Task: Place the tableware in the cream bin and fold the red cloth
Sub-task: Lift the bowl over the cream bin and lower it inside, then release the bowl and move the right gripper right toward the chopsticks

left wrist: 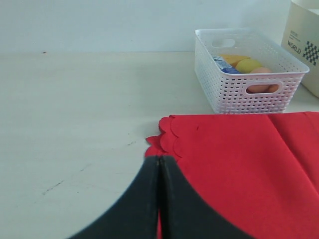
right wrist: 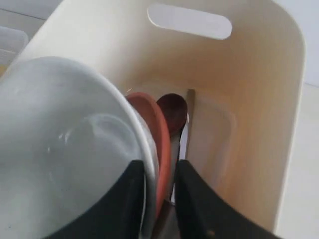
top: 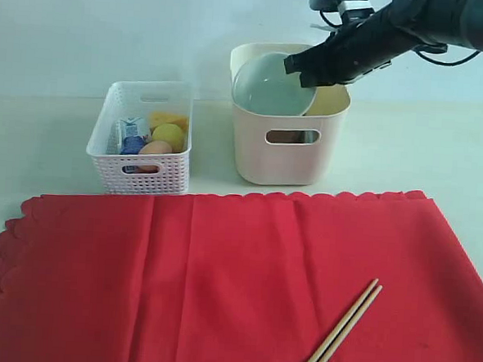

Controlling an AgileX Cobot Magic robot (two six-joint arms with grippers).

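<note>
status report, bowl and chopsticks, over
Left gripper shut at red cloth edge. Right gripper astride pale green bowl rim in cream bin, grip unclear. Chopsticks on cloth, blocking fold.

Bright red cloth (top: pixel 219 278), cream bin (top: pixel 283 163), green bowl (top: pixel 268 88), brown plate (right wrist: pixel 158 149), white lattice basket (top: pixel 139 175)

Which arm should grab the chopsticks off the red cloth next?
Probably right: the chopsticks lie on the right half of the red cloth, though the right gripper is at the cream bin. The left gripper sits shut by the cloth's left corner.
</note>
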